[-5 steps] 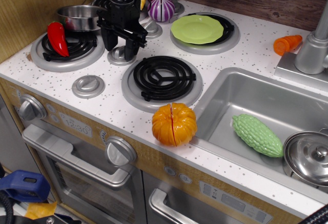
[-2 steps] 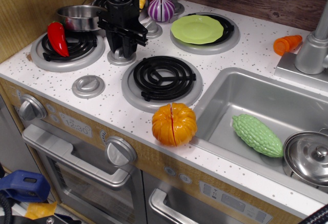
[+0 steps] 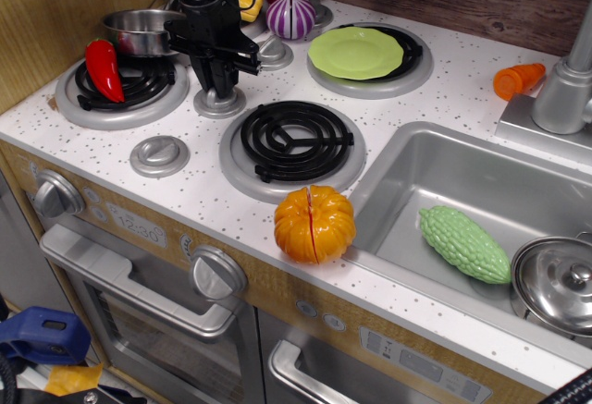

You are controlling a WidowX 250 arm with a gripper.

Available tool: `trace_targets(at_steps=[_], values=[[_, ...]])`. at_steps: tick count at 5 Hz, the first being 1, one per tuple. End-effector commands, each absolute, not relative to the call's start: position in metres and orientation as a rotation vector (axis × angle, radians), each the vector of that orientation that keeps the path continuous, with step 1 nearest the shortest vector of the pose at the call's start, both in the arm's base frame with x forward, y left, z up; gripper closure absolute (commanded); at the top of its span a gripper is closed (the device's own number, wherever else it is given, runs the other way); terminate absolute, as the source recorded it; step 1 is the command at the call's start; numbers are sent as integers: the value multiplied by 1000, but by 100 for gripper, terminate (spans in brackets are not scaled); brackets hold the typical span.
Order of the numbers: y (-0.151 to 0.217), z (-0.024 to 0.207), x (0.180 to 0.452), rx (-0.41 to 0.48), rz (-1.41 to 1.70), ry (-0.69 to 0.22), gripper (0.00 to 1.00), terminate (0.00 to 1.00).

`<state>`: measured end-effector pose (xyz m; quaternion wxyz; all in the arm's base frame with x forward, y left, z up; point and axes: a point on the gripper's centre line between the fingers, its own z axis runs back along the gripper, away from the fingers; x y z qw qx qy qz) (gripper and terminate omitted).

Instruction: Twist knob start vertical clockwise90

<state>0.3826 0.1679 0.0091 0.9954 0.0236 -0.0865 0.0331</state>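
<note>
The knob [image 3: 220,105] is a small silver-grey one with a flared disc base, on the white counter between the front-left burner and the front black coil burner [image 3: 292,140]. My black gripper [image 3: 218,85] comes straight down onto it. Its fingers are drawn together over the knob's middle and hide the raised ridge. Only the base rim shows, so the ridge's direction cannot be read.
A red pepper [image 3: 102,67] lies on the front-left burner beside a steel pot [image 3: 139,30]. A second small knob [image 3: 275,51], a flat disc knob [image 3: 159,155], a green plate [image 3: 356,53], an orange pumpkin [image 3: 314,224] and the sink [image 3: 416,173] surround the spot.
The gripper's fingers stood apart around the knob, then came down and closed onto it. The wrist has turned and the arm's upper part has shifted left.
</note>
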Motion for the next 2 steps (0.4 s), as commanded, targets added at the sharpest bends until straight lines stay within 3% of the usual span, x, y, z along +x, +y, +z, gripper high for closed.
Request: trace_targets(at_steps=[1, 2], values=[[183, 8, 379, 45, 53, -181, 100, 0], [178, 3, 375, 52, -137, -106, 100, 0]])
